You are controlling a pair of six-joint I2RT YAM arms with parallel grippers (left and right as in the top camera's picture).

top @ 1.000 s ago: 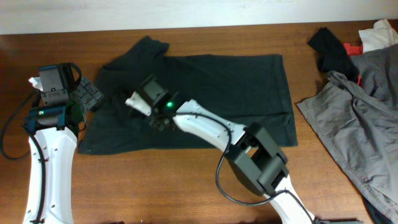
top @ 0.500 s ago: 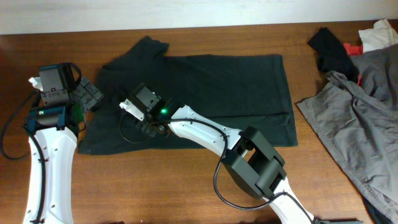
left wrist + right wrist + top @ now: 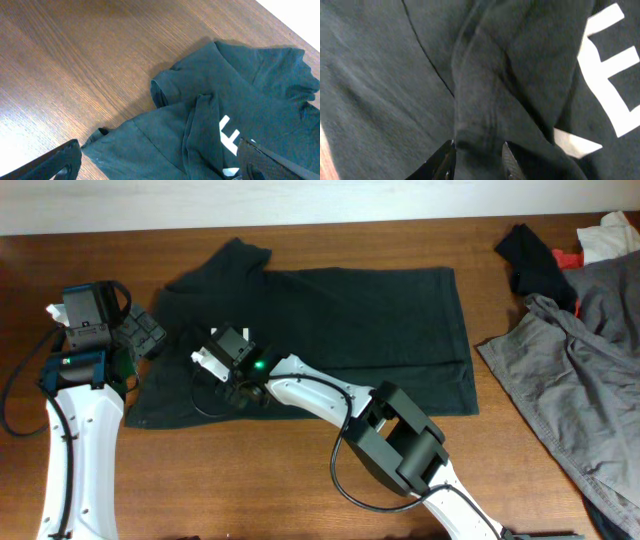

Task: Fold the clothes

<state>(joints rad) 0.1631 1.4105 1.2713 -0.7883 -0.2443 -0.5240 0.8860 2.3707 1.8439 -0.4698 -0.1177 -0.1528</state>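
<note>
The clothes (image 3: 380,310), a very dark garment, lie spread flat across the middle of the wooden table (image 3: 250,470). A raised fold runs beside the white "E" logo (image 3: 615,70), which also shows in the left wrist view (image 3: 231,136). My right gripper (image 3: 228,378) is down on the garment's left part. In the right wrist view, the right gripper (image 3: 477,152) has its two fingertips apart over that fold of the clothes (image 3: 380,75). My left gripper (image 3: 140,335) hovers at the garment's left edge. In its own view, the left gripper (image 3: 160,167) is wide open above the clothes (image 3: 260,75), holding nothing.
A light grey garment (image 3: 590,380) is heaped at the right edge. Behind it lie a small black cloth (image 3: 530,255), a red scrap (image 3: 568,256) and a white cloth (image 3: 610,230). Bare wood runs along the table's front and left.
My right gripper has slid left over the garment and its jaws have narrowed over the raised fold. The left arm has not moved.
</note>
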